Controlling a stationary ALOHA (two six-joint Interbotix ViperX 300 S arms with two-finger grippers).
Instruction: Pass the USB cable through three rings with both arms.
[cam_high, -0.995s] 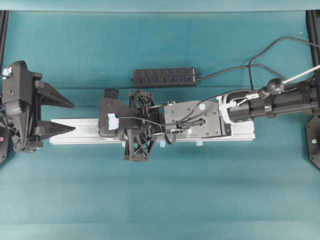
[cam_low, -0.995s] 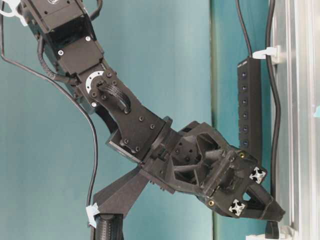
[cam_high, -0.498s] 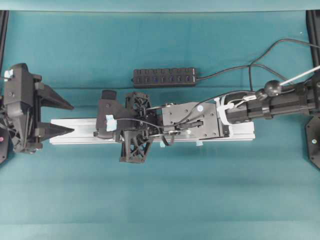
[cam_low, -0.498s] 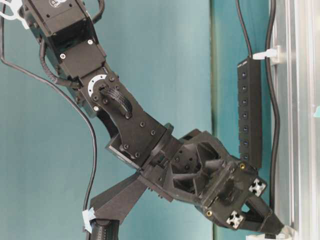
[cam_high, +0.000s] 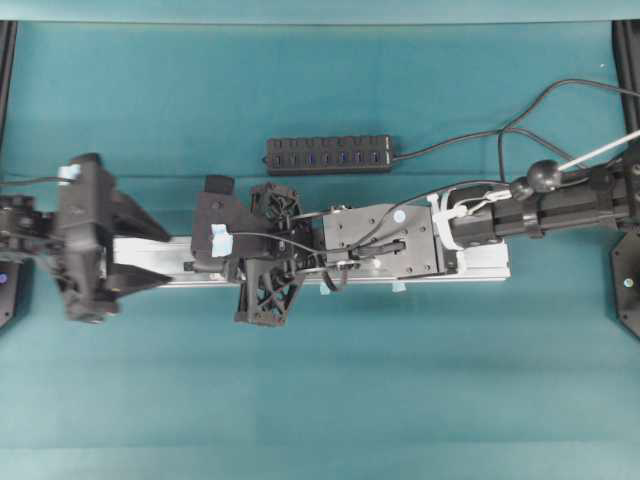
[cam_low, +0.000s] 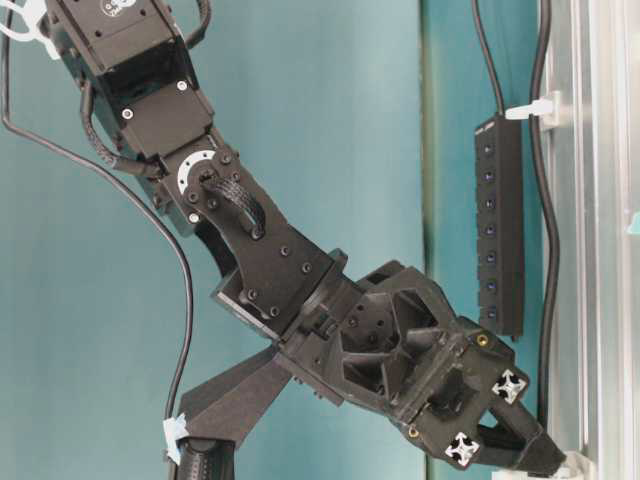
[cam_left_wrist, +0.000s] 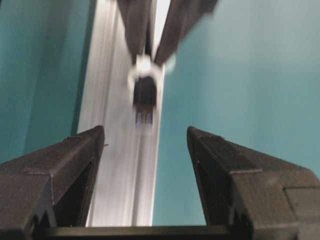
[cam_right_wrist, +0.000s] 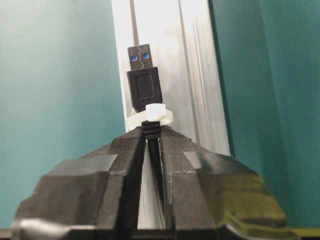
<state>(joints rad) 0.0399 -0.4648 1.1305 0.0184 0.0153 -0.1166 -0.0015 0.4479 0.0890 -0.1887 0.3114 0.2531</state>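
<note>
In the right wrist view the black USB plug (cam_right_wrist: 142, 80) sticks out through a whitish ring (cam_right_wrist: 149, 116) on the silver rail (cam_right_wrist: 195, 75). My right gripper (cam_right_wrist: 152, 132) is shut on the USB cable just behind that ring. From the left wrist view, my left gripper (cam_left_wrist: 145, 132) is open, its fingers straddling the rail (cam_left_wrist: 120, 190), with the plug (cam_left_wrist: 144, 97) a short way ahead and blurred. Overhead, the left gripper (cam_high: 160, 258) faces the right gripper (cam_high: 197, 260) across a small gap. At table level the cable (cam_low: 548, 250) runs through another ring (cam_low: 530, 105).
A black multi-port hub (cam_high: 328, 154) lies behind the rail (cam_high: 480, 262), its lead curving off to the right. The right arm (cam_high: 560, 205) stretches along above the rail and hides most of it. Teal cloth (cam_high: 320, 400) covers the table.
My left gripper has moved right along the rail, closing most of the gap to the plug. The right gripper has crept slightly left and stays shut on the cable.
</note>
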